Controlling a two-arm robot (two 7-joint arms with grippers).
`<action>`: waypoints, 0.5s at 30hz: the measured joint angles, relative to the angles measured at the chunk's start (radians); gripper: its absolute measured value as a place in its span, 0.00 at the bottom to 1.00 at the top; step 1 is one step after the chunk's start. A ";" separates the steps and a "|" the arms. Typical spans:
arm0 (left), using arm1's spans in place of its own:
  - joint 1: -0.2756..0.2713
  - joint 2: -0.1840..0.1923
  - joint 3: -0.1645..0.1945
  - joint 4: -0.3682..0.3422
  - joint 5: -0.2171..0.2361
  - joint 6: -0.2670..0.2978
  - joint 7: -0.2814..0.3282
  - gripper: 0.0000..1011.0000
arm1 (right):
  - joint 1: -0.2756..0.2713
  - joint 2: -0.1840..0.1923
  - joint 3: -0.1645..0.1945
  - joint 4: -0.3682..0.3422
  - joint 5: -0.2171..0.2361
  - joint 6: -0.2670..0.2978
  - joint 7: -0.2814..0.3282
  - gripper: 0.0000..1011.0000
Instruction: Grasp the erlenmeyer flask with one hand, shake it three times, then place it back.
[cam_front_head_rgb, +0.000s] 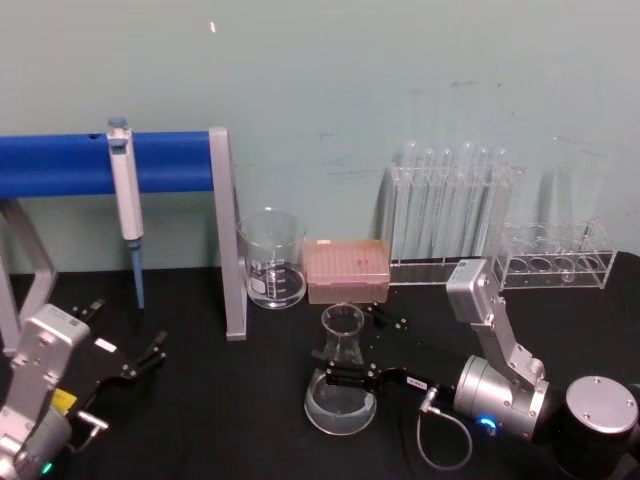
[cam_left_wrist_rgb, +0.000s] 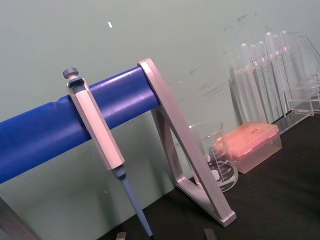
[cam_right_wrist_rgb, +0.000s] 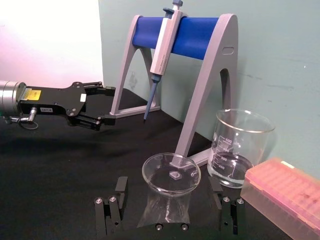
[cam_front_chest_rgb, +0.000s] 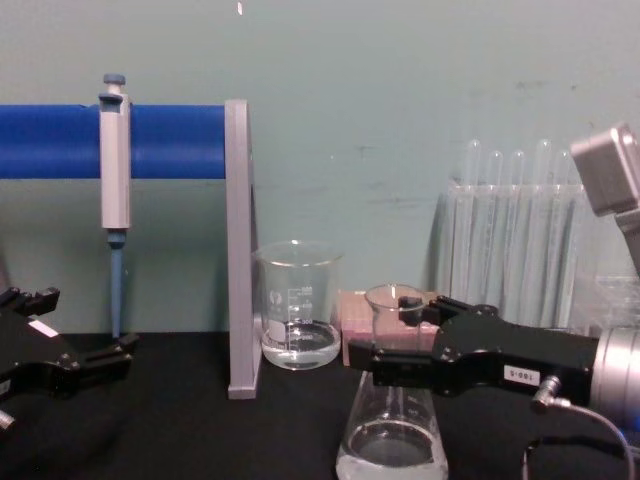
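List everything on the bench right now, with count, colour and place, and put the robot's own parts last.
erlenmeyer flask: one, clear glass with some clear liquid, front centre of the black table.
beaker: one, clear with printed scale, a little liquid, behind the flask beside the stand's grey leg.
tip box: one, pink, right of the beaker.
pipette: one, pale grey with blue tip, hanging on the blue bar of the stand.
test tubes: several, clear, upright in a clear rack at the back right.
second clear rack: one, far right.
right gripper: black, jaws on either side of the flask's neck.
left gripper: black, jaws open, front left, holding nothing.
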 joint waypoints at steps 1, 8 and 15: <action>0.000 0.000 0.000 0.000 0.000 0.000 0.000 0.99 | -0.002 0.002 0.000 -0.003 0.000 0.001 0.000 0.99; 0.000 0.000 0.000 0.000 0.000 0.000 0.000 0.99 | -0.023 0.019 0.001 -0.035 -0.004 0.013 -0.004 0.99; 0.000 0.000 0.000 0.000 0.000 0.000 0.000 0.99 | -0.052 0.040 0.011 -0.073 -0.004 0.024 -0.024 0.99</action>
